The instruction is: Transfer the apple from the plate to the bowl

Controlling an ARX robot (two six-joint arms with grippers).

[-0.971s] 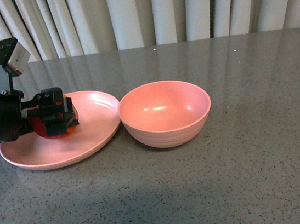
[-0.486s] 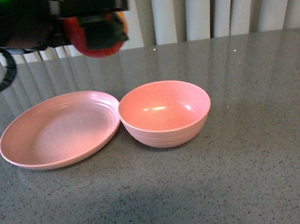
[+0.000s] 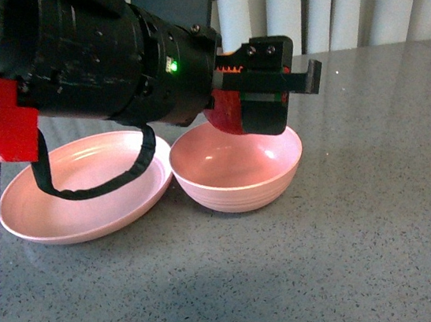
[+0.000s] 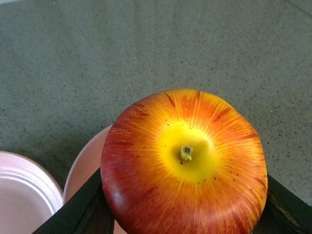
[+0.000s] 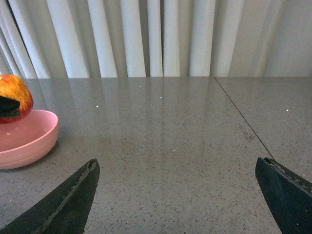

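Observation:
My left gripper [image 3: 258,92] is shut on the red-and-yellow apple [image 3: 224,114] and holds it in the air just above the deep pink bowl [image 3: 236,194]. The shallow pink plate [image 3: 85,198] lies to the bowl's left, touching it, with nothing on it. In the left wrist view the apple [image 4: 185,161] fills the frame, stem dip facing the camera, between black fingers [image 4: 78,212]; part of the bowl [image 4: 85,163] and the plate [image 4: 19,195] show under it. In the right wrist view my right gripper [image 5: 178,195] is open over bare table, with the apple [image 5: 14,90] above the bowl [image 5: 24,141].
The grey speckled table [image 3: 370,252] stretches to the right and front of the bowl. White curtains [image 3: 353,0] hang behind the table. My bulky left arm [image 3: 92,66] crosses above the plate, with a black cable [image 3: 92,189] looping down over it.
The left gripper lifted the apple off the plate, carried it up and to the right, and now holds it lower, over the bowl. The plate is left bare.

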